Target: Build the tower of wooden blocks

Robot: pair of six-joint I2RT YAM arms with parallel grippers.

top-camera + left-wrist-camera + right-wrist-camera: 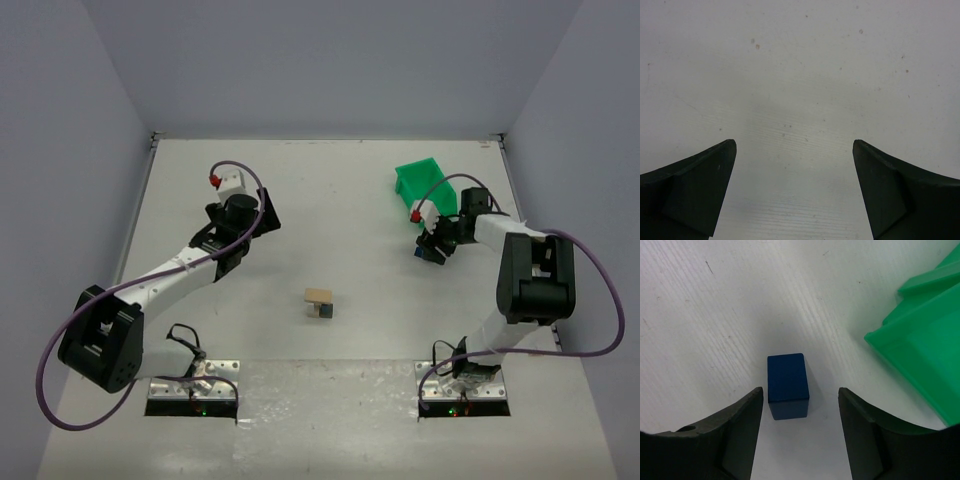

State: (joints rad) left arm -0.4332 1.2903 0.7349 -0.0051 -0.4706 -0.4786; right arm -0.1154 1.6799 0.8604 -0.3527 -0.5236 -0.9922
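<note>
The blue block (pixel 786 382) stands near the bin (pixel 925 350), between the right gripper's (pixel 800 390) parted fingers and touching neither; the tower (pixel 320 302) is well apart from the bin. The block sits nearer one finger, so a squeeze may shove or twist it. The left gripper (pixel 794 142) gapes wide, holding nothing.

The green bin (pixel 920 340) is standing close on one side of the right gripper (pixel 800 390), whose jaws are leaving narrow gaps either side of the blue block (pixel 787 382), while open surface (pixel 330 200) is lying all round the tower (pixel 320 302) and under the wide-apart jaws of the left gripper (pixel 795 142).
</note>
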